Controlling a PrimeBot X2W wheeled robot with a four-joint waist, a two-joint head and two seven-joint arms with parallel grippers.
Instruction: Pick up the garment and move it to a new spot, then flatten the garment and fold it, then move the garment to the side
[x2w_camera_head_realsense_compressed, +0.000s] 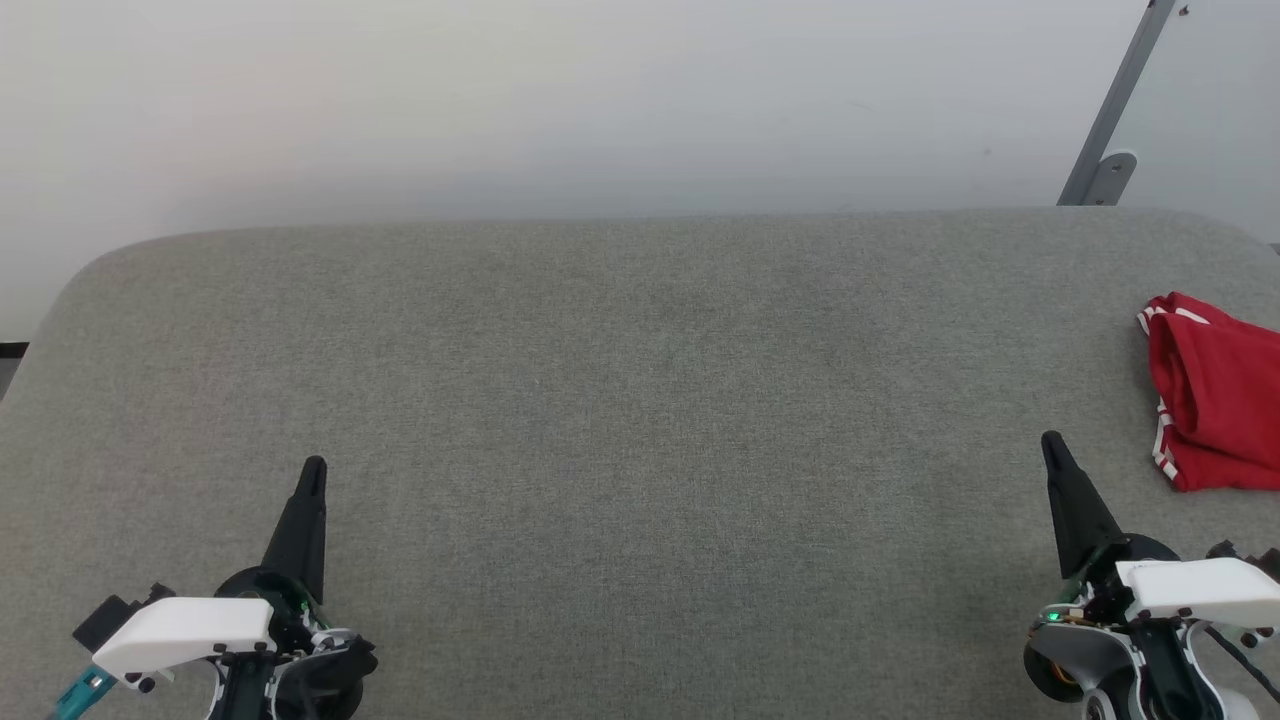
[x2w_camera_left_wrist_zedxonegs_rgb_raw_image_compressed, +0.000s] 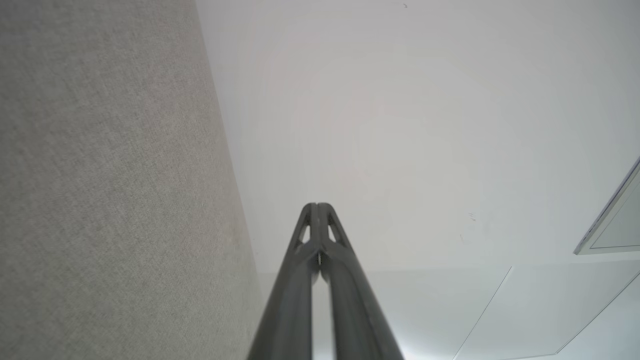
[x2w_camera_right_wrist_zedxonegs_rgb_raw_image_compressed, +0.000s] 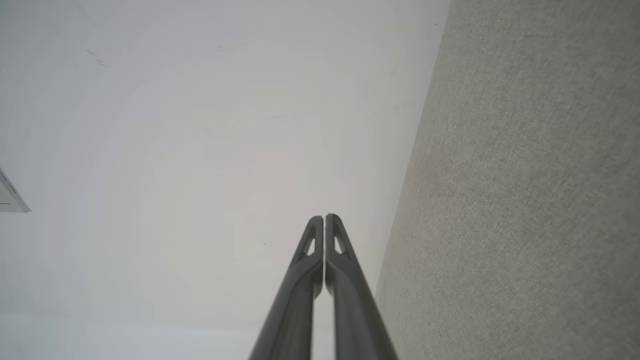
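Red garment (x2w_camera_head_realsense_compressed: 1215, 395) bunched at grey table (x2w_camera_head_realsense_compressed: 640, 400) right edge; left gripper (x2w_camera_head_realsense_compressed: 314, 470), right gripper (x2w_camera_head_realsense_compressed: 1050, 441) closed, empty.

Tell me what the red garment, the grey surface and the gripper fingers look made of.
Garment: thin soft knit, probably jersey, matte red with white striped trim; it lies in limp folds.
Surface: grey woven fabric, matte; fine weave grain shows in the wrist views.
Gripper fingers: dark hard plastic, most likely, with slight satin sheen and cut-out tips.

left gripper (x2w_camera_head_realsense_compressed: 313, 470) closed, empty; right gripper (x2w_camera_head_realsense_compressed: 1050, 441) likewise
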